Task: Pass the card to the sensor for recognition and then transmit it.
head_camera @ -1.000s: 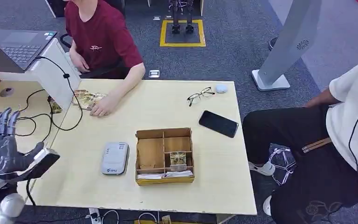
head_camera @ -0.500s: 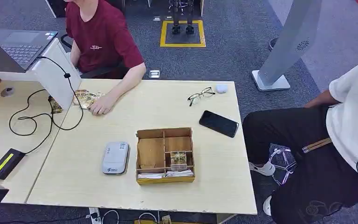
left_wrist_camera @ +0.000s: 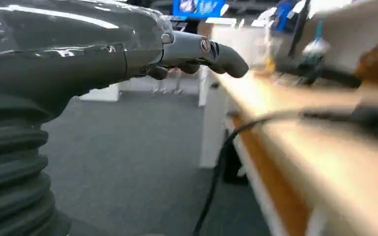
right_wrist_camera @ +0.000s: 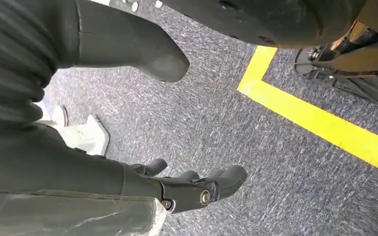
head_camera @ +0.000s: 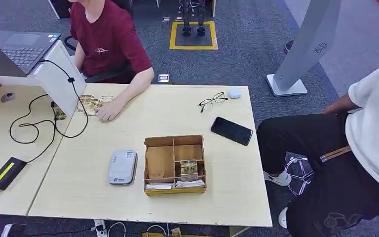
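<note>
Your left hand (left_wrist_camera: 128, 54) beside the light wooden table's edge (left_wrist_camera: 295, 162), fingers loosely apart, empty, right hand (right_wrist_camera: 142, 187) over grey carpet (right_wrist_camera: 236, 128), fingers spread, grey card sensor (head_camera: 122, 167) near the table's front edge.

Pale wood-laminate desk (head_camera: 227, 197), matt, smooth. Compartment box (head_camera: 174, 164) of thin raw brown board, matt. Card reader (head_camera: 122, 167) in grey plastic, satin sheen. Phone (head_camera: 231, 131) with glossy black glass face. Glasses (head_camera: 212, 101) thin dark wire. Carpet floor (right_wrist_camera: 256, 123) grey, coarse pile. Left robot hand (left_wrist_camera: 103, 54) glossy grey plastic with ribbed rubbery cover.
</note>
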